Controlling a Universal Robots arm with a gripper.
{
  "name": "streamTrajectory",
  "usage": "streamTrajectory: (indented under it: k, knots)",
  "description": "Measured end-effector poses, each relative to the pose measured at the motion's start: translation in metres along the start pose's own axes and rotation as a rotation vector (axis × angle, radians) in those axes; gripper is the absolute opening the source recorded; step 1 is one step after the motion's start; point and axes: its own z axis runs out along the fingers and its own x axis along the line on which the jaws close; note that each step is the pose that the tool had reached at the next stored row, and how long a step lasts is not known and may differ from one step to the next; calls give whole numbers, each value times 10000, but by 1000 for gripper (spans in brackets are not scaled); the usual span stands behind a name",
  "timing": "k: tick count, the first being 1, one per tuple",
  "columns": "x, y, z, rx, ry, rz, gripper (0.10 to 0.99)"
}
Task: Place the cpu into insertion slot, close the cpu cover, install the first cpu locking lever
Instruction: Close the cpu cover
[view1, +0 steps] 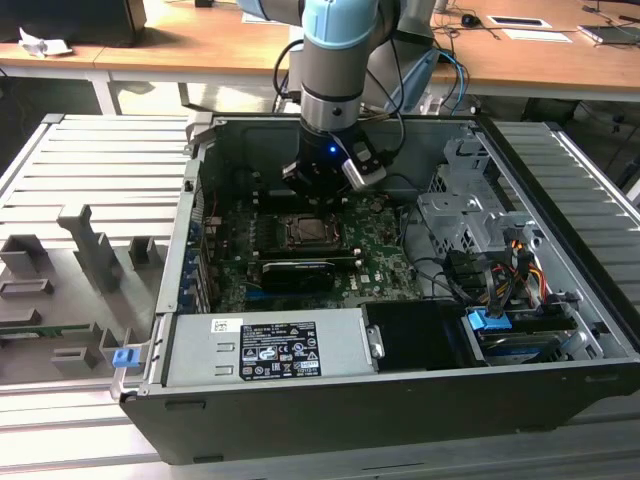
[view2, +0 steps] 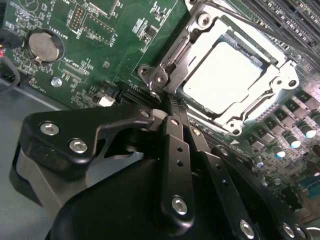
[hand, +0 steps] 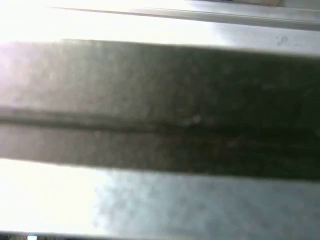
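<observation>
In the second wrist view the cpu (view2: 225, 80) lies seated in the insertion slot (view2: 200, 50) at upper right of the frame, with the cpu cover (view2: 272, 82) closed down around it. The gripper (view2: 172, 112) — fingers together, holding nothing — has its tips just beside the socket's corner. In the exterior view the gripper (view1: 318, 188) hangs above the green circuit board (view1: 385, 250) at upper centre.
</observation>
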Motion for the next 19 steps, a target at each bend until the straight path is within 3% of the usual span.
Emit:
streamTrajectory:
  k: [2,19]
  knots:
    - [0,3,-57,7,5,0,106]
    - [6,-69,-67,8,5,0,106]
